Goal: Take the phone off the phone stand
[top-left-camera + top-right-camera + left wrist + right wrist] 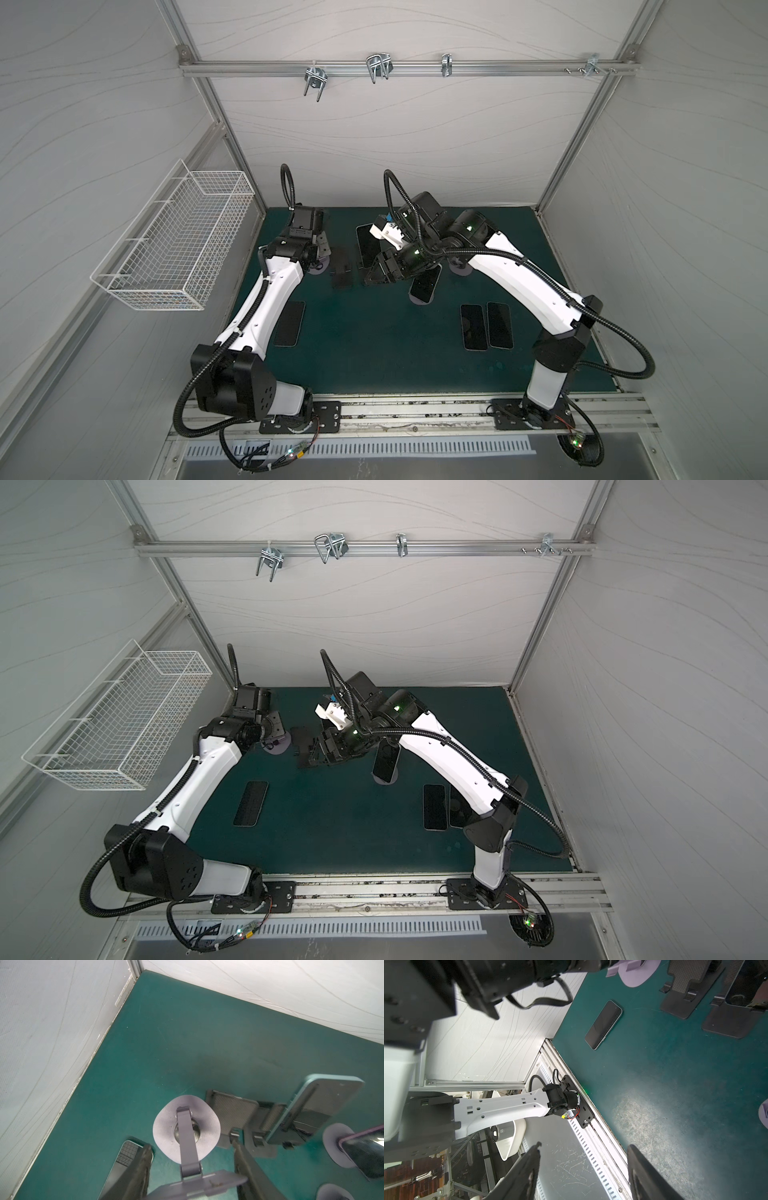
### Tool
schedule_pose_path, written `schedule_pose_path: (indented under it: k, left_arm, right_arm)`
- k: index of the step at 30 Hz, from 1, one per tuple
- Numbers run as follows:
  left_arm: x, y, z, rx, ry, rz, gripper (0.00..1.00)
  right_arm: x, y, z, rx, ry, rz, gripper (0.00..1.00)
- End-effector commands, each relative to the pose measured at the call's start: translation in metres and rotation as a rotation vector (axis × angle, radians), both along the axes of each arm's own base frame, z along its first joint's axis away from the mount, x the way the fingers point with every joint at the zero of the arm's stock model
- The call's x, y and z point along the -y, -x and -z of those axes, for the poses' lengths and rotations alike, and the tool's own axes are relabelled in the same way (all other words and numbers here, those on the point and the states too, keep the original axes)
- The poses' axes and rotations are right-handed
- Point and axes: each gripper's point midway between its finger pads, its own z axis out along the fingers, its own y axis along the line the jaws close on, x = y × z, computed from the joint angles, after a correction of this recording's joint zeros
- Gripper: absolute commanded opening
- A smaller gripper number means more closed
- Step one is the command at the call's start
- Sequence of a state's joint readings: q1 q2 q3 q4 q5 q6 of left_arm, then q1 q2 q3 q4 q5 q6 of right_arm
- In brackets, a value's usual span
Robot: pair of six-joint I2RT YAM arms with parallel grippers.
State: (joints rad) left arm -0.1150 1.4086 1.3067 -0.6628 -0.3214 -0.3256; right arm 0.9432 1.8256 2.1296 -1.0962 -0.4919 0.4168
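A teal-edged phone leans on a black phone stand at the back middle of the green mat. A second phone rests on a lavender stand just right of it. My right gripper hangs low between these two, open, with nothing between its fingers. My left gripper is open around the tilted top plate of an empty lavender phone stand at the back left.
An empty black stand sits between the two grippers. Three phones lie flat on the mat: one by the left arm and two side by side near the right arm. A white wire basket hangs on the left wall.
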Motion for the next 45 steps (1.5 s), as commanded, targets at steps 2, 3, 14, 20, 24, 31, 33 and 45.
schedule_pose_path:
  k: [2,3,14,20,24,31,33,45]
  left_arm:
    - [-0.017,-0.022,-0.012,0.09,0.009,-0.009,0.48]
    - [-0.019,-0.024,-0.01,0.088,0.014,-0.007,0.48]
    - [-0.027,-0.039,0.03,-0.017,0.025,0.082,0.49]
    - [-0.039,-0.036,0.061,-0.106,0.042,0.09,0.49]
    - [-0.037,-0.038,0.076,-0.149,0.07,0.124,0.5]
    - [-0.035,-0.045,0.097,-0.213,0.083,0.165,0.5]
    - [-0.035,-0.047,0.101,-0.223,0.085,0.174,0.5]
    - [-0.037,-0.045,0.115,-0.29,0.072,0.201,0.54]
  right_arm:
    - [-0.003,0.006,0.003,-0.023,0.016,-0.035,0.67]
    - [-0.003,0.006,0.003,-0.026,0.017,-0.034,0.67]
    - [-0.007,0.001,0.015,-0.044,0.059,-0.044,0.67]
    - [-0.013,-0.006,0.02,-0.044,0.078,-0.047,0.67]
    - [-0.014,-0.012,0.025,-0.046,0.086,-0.04,0.67]
    - [-0.017,-0.022,0.039,-0.072,0.112,-0.02,0.68]
    - [-0.019,-0.023,0.042,-0.074,0.114,-0.018,0.67]
    - [-0.012,-0.031,0.041,-0.066,0.123,0.006,0.68]
